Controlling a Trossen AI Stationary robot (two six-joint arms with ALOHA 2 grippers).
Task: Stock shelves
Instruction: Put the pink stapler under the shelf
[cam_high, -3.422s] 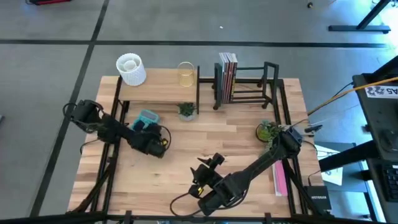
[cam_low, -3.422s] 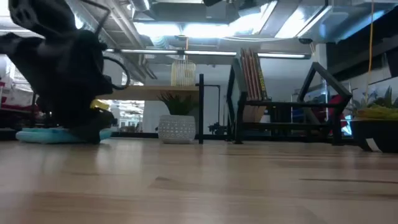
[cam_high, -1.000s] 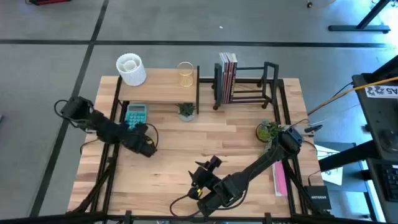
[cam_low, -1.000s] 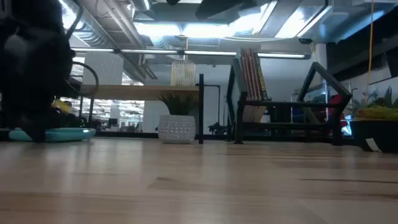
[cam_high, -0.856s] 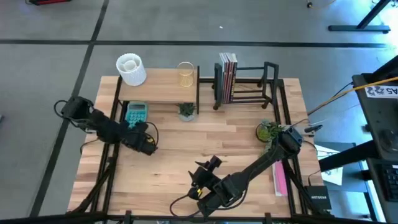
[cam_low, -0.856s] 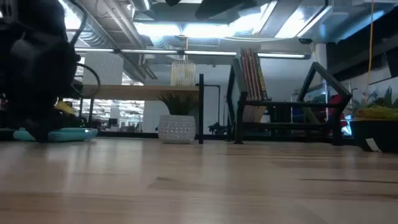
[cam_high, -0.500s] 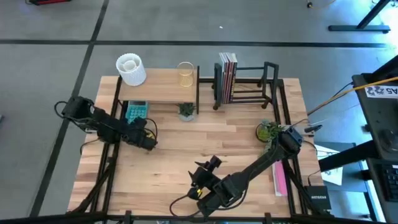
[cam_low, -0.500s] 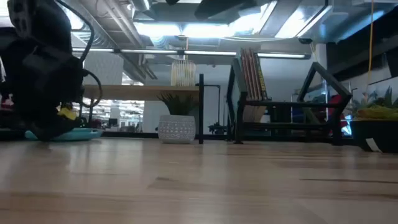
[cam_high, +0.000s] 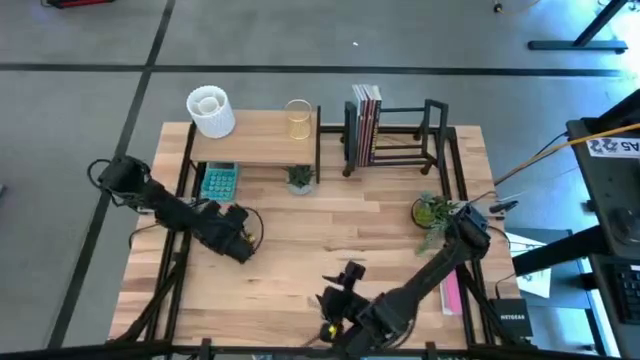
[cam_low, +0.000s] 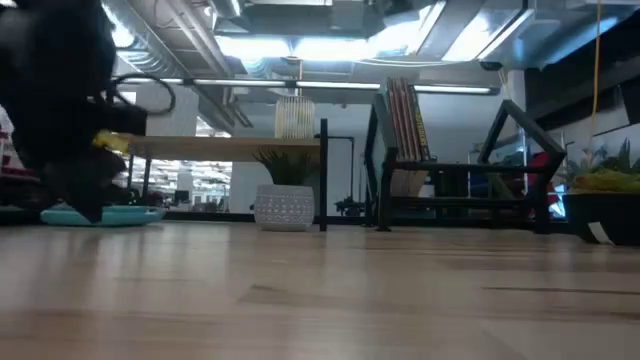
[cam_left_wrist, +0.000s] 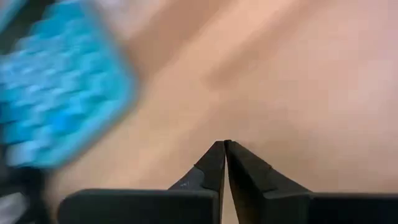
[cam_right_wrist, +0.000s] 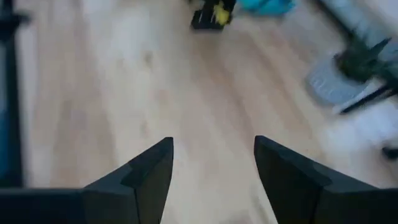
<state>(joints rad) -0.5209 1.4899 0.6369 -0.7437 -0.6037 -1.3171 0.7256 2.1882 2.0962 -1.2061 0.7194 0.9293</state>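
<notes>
The wood-board shelf (cam_high: 255, 148) carries a white perforated cup (cam_high: 210, 110) and a yellow wire holder (cam_high: 298, 118). A teal calculator (cam_high: 219, 181) lies flat on the table, partly under the board's near edge. A small potted plant (cam_high: 300, 178) stands beside it. The black bar rack (cam_high: 400, 135) holds upright books (cam_high: 365, 122). My left gripper (cam_left_wrist: 224, 144) is shut on nothing, just nearer than the calculator (cam_left_wrist: 56, 93). My right gripper (cam_right_wrist: 213, 149) stands open over bare wood near the table's front edge.
A leafy plant in a dark pot (cam_high: 430, 211) stands at the right. A pink book (cam_high: 450, 285) lies flat near the right edge. Bare tabletop (cam_high: 330, 230) spreads between the two arms and the shelves.
My left gripper has drawn back from the calculator toward the table's near edge and a little to the right, staying shut. The calculator has slid slightly farther under the wood board. My right gripper has shifted toward the near edge.
</notes>
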